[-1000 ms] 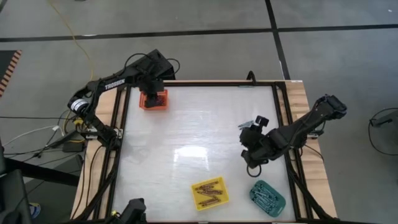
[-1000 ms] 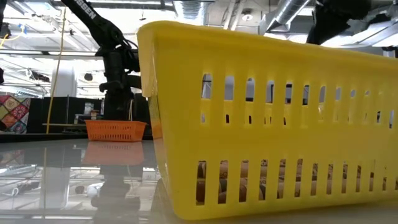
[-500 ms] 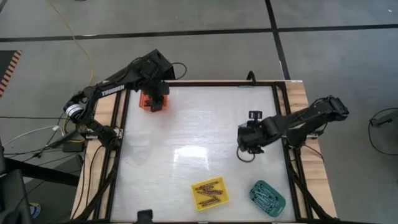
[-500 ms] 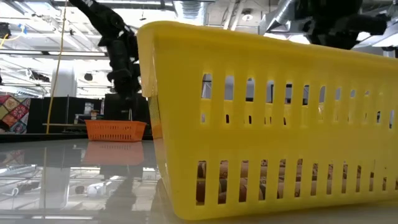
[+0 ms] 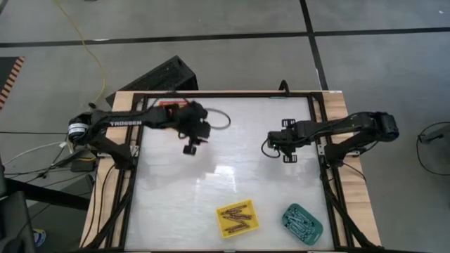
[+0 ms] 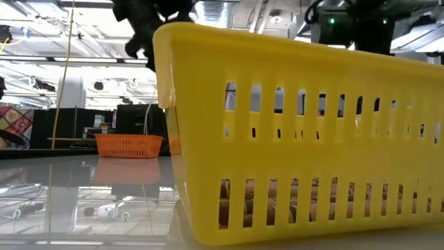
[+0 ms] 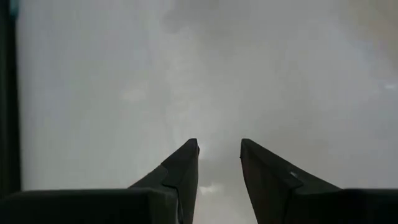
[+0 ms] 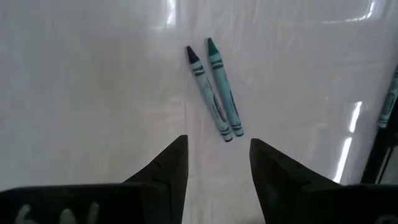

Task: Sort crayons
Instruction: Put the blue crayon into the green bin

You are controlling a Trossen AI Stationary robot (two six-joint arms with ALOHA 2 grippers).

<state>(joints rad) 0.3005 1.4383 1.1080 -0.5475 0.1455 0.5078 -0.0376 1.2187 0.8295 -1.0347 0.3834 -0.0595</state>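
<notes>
Two teal-blue crayons (image 8: 216, 90) lie side by side on the white table, just ahead of my right gripper (image 8: 217, 158), which is open and empty above them. In the high view my right gripper (image 5: 281, 140) hangs over the table's right half. My left gripper (image 5: 190, 146) is open and empty over the table's left middle; its wrist view (image 7: 217, 152) shows only bare table. Brownish crayons lie in the yellow tray (image 5: 236, 218), and more crayons lie in the teal tray (image 5: 302, 223).
The orange tray (image 5: 169, 105) stands at the far left corner, partly under my left arm; it also shows in the low view (image 6: 130, 144). The yellow tray (image 6: 298, 139) fills the low view's front. The yellow and teal trays stand near the table's near edge, right of middle.
My left gripper has risen from the orange tray and swung toward the table's middle and near side. My right gripper has shifted a little toward the table's far edge, over the two teal-blue crayons.
</notes>
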